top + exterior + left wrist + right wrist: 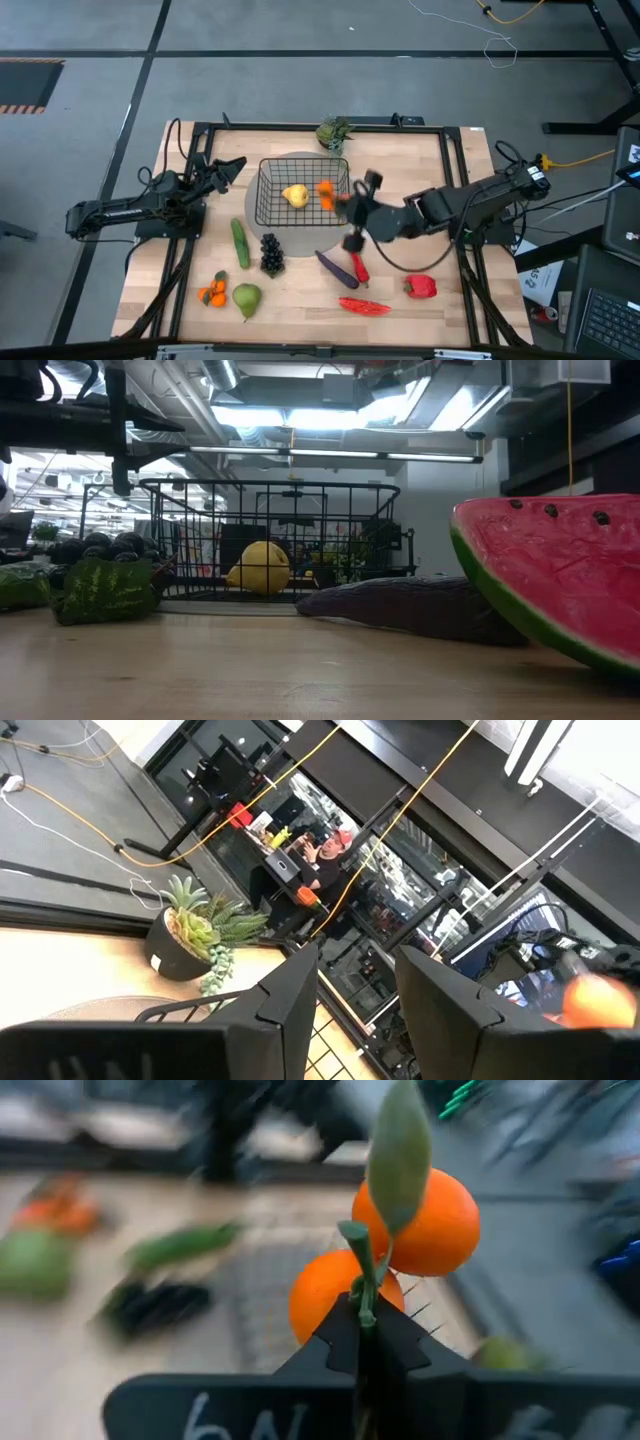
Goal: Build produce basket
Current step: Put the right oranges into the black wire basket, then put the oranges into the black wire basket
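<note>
A cluster of two orange toy fruits with a green stem (385, 1260) hangs over the right side of the square black wire-mesh basket (270, 190), the right gripper (365, 1330) pinching it by the stem. Inside the basket lies a yellow pear (295, 195). The step in hand looks like delivery; the next move calls for lowering past the rim and letting go. Left of the basket the left gripper (355, 1010) waits, fingers apart on nothing. A purple eggplant (335, 266), dark grapes (271, 253) and other produce lie nearer on the wooden table (450, 310).
</note>
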Motion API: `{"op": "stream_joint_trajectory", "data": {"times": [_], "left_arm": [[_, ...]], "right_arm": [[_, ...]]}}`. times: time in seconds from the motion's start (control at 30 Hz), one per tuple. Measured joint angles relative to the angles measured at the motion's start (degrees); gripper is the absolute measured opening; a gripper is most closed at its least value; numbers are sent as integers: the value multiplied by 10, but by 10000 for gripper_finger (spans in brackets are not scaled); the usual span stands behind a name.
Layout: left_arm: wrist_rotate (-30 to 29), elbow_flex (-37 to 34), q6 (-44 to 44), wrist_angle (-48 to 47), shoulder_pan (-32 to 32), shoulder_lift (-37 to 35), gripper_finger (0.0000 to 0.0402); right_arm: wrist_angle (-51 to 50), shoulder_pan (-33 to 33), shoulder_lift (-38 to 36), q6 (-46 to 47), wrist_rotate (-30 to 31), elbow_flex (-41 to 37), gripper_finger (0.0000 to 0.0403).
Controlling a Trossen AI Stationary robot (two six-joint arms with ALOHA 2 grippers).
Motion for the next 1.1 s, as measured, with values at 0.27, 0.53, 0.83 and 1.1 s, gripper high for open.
{"op": "stream_joint_trajectory", "data": {"times": [0.27,0.53,0.83,1.1], "left_arm": [[0,0,0,0,0,0,133],[0,0,0,0,0,0,133],[0,0,0,0,0,0,133],[1,0,0,0,0,0,133]], "right_arm": [[108,-53,1,-123,-18,0,26],[129,-100,4,-83,-67,-1,59],[131,-130,8,-18,-122,-1,215],[122,-123,-11,126,-172,-2,250]]}}
